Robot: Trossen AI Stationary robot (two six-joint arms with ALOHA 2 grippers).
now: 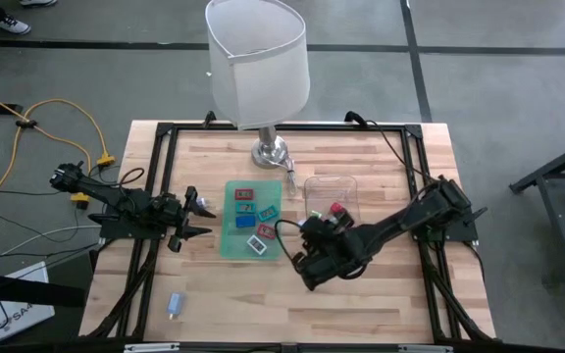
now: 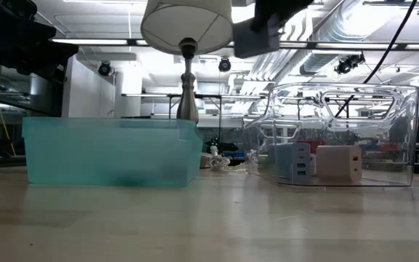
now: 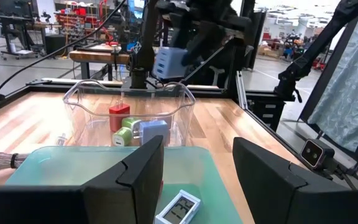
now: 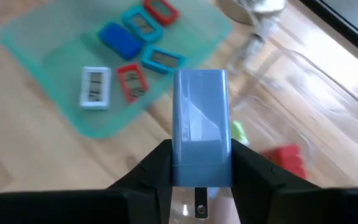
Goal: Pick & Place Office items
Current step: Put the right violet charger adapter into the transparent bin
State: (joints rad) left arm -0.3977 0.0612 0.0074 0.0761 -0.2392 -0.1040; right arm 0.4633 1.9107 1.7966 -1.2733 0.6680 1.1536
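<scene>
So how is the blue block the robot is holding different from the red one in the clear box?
The light blue block is clamped between the right gripper fingers, up off the table; the red block rests inside the clear tray. The blue one stands alone in the grip; the red one has a green block and another light blue block beside it. Both are small, chunky pieces.
</scene>
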